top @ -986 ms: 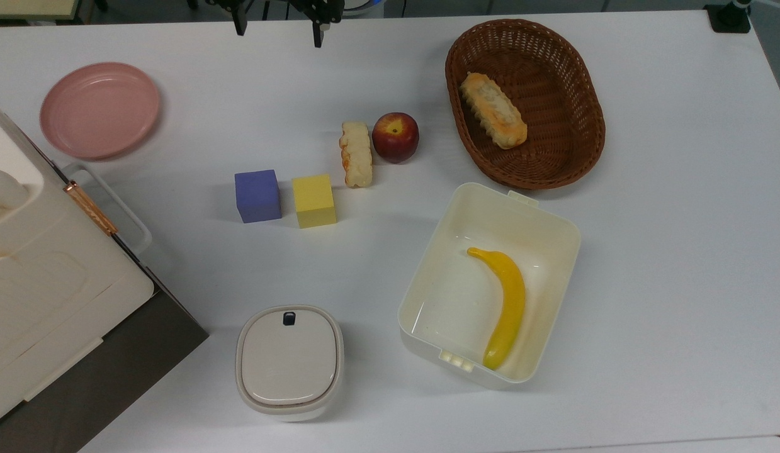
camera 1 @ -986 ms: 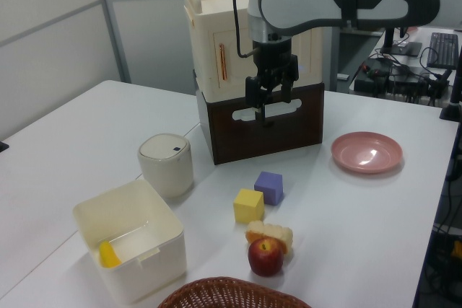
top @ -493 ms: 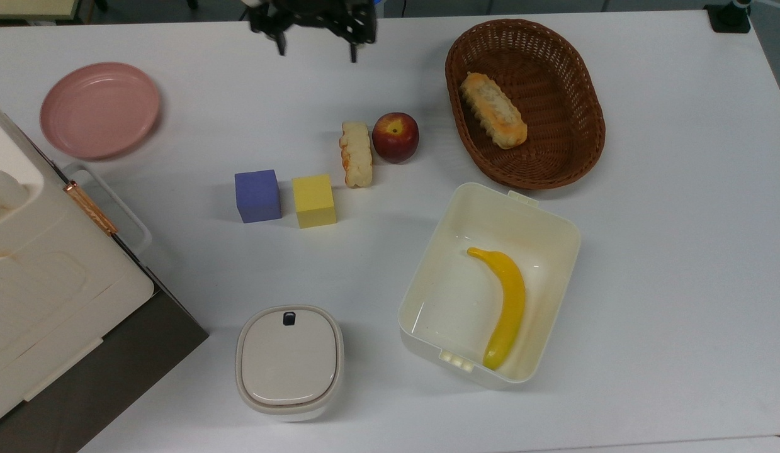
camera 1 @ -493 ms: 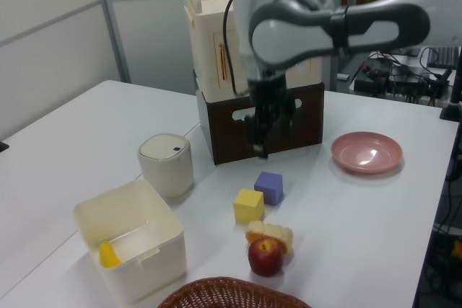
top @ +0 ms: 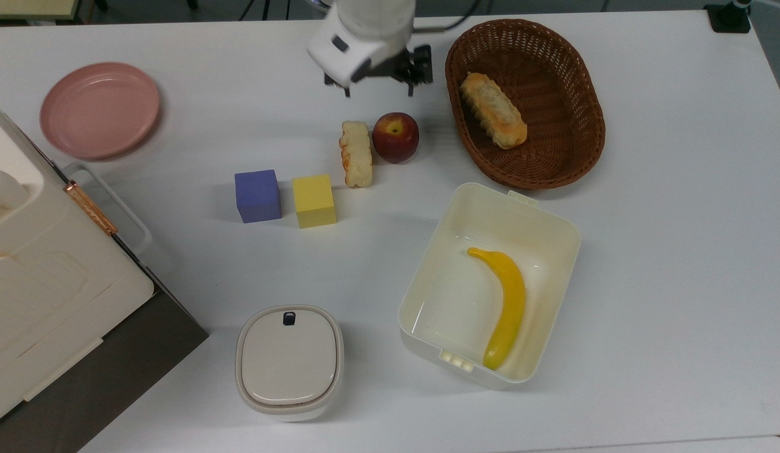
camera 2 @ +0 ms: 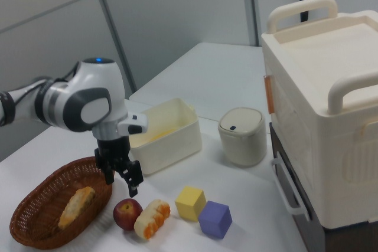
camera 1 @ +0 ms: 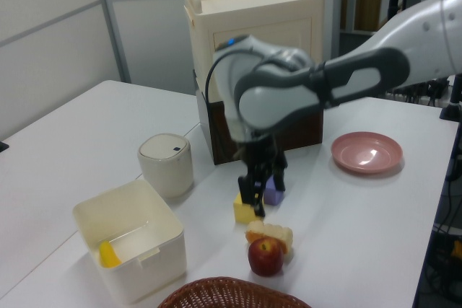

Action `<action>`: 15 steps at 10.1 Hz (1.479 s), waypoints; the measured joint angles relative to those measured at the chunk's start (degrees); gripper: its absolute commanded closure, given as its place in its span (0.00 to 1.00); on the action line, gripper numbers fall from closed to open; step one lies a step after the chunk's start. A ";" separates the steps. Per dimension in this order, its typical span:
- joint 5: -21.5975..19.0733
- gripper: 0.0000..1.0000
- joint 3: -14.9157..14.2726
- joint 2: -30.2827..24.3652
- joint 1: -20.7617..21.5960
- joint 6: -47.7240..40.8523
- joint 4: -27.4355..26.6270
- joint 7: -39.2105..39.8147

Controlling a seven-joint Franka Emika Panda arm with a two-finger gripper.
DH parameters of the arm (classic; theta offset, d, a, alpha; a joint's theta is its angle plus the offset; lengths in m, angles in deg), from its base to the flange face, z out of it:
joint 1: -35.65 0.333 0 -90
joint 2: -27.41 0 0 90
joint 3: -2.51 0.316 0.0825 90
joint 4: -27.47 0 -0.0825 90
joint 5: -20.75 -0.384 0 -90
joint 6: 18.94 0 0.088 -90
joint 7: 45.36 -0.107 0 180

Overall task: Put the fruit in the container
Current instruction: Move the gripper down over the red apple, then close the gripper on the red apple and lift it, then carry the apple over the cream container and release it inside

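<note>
Gripper [top: 378,93], fingers apart and empty, above fruit [top: 395,137] near table's [top: 679,251] far edge; container [top: 556,229] toward near edge.

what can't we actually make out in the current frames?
- Lidded white box: contents hidden by its closed lid, top view.
- Wicker basket: cut off by the left view's bottom edge.
- Banana in the container: left view shows just a tip, the front wall hides the rest.
- Purple cube: partly hidden behind the gripper, left view.
- Cream cabinet: cut off by the top view's left edge.
</note>
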 measured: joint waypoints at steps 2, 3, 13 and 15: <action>-0.48 0.00 0.02 5.31 2.63 4.08 -1.23 -0.01; -0.48 0.00 0.07 7.24 3.07 4.42 -1.25 -0.01; -0.47 0.51 -0.12 8.76 3.31 -0.17 7.05 -0.01; -0.47 0.50 -0.12 7.90 3.30 -0.85 14.81 -0.01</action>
